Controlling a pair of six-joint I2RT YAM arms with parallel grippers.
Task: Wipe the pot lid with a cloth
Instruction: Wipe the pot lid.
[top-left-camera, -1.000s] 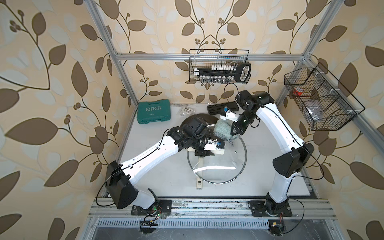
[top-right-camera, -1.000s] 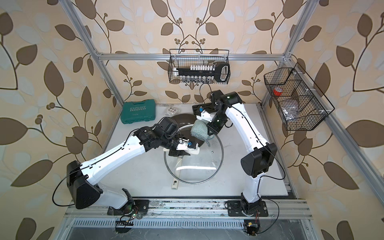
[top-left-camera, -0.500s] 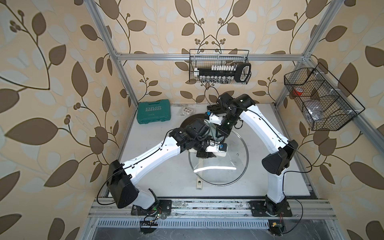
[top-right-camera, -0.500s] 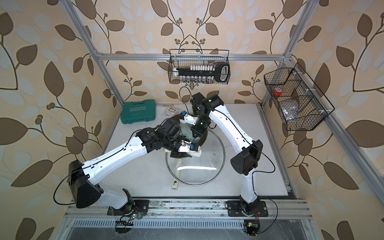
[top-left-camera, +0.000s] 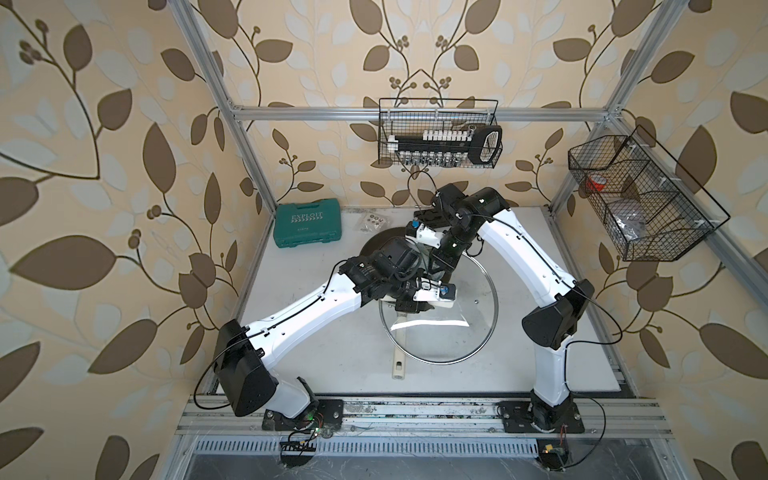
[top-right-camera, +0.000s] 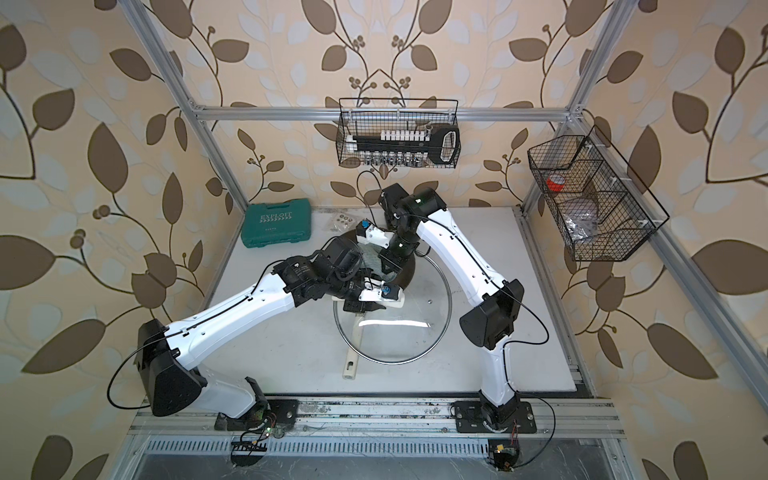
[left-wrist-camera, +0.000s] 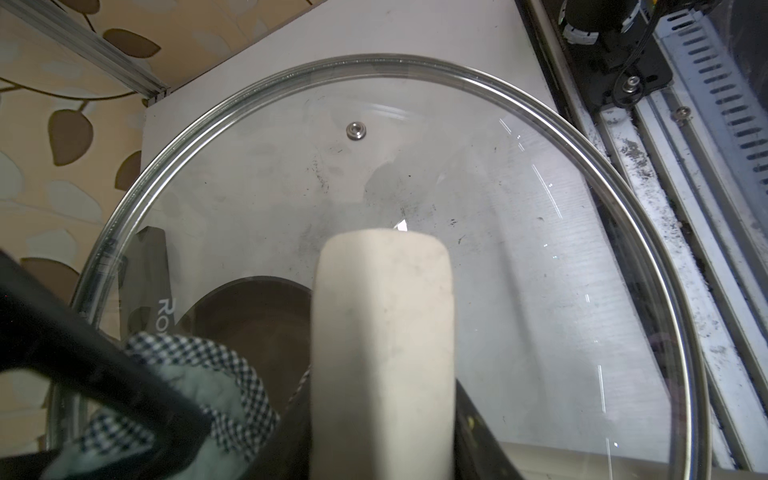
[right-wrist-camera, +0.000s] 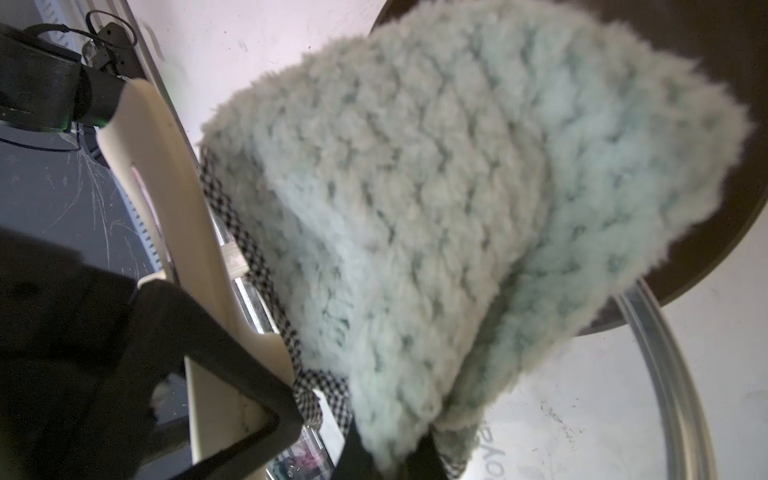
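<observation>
**Clock:** read in the top views, with 12 at the back wall.

**Pot lid** (top-left-camera: 467, 332): Clear glass with a metal rim, at the middle of the table (top-left-camera: 328, 365). Its 11 o'clock part overlaps a dark frying pan (top-left-camera: 372, 248). It is lifted well off the table.

**Lid handle** (left-wrist-camera: 382, 324): Cream and flat. Its long axis runs roughly 9 to 3 across the glass.

**Left gripper** (left-wrist-camera: 384, 428): Jaws clamped on the middle of the lid handle, bracing the lid.

**Right gripper** (top-right-camera: 390, 266): Jaws pinched together on the cloth (right-wrist-camera: 415, 208), a mint fleece with a checked hem. The cloth sits at the lid's 11 to 12 o'clock edge, just beside the lid handle. Contact with the glass looks likely but is not certain.

**Deciding relation:** Most of the bare glass lies toward 4 to 6 o'clock from the cloth, across the handle line. The right arm is the nearer one and the only one carrying the wiper. By judgement, the next stroke wants to draw toward 5 o'clock, round the handle's 3 o'clock end.

**Surface:** Glossy, speckled glass that is probably slippery. The table is white and scuffed.

**Room:**
- Both wrists crowd the 10 to 12 o'clock quarter, close together.
- No arm stands over the 3 to 6 o'clock side.
- The pan's cream stick (top-left-camera: 398, 365) pokes out under the rim near 7 o'clock.
- A green case (top-left-camera: 307, 226) sits at 10 o'clock, well apart.
</observation>
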